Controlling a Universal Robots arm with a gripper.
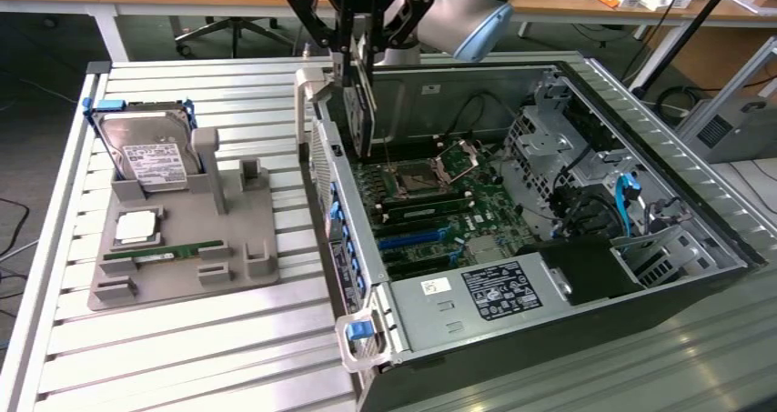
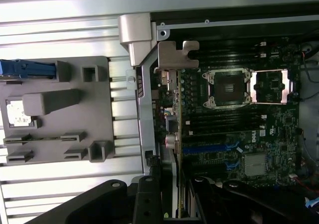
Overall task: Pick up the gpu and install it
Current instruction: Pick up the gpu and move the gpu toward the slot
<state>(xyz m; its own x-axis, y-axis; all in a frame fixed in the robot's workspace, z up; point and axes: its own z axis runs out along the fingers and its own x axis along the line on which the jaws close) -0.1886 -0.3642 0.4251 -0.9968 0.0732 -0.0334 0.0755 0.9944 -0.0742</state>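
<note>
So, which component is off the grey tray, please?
The gpu, held on edge in the pincer; the hard drive and memory stick sit on the tray.

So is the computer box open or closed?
Open. No side cover is on the computer box, so the motherboard inside shows plainly.

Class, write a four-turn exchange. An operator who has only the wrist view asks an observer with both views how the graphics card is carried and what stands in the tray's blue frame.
Operator: How does the graphics card hang?
Observer: Upright, on edge, gripped by the end effector over the open computer case, by the wall nearest the grey tray.
Operator: What stands in the blue frame?
Observer: A hard drive with a white label, leaning back.
</note>
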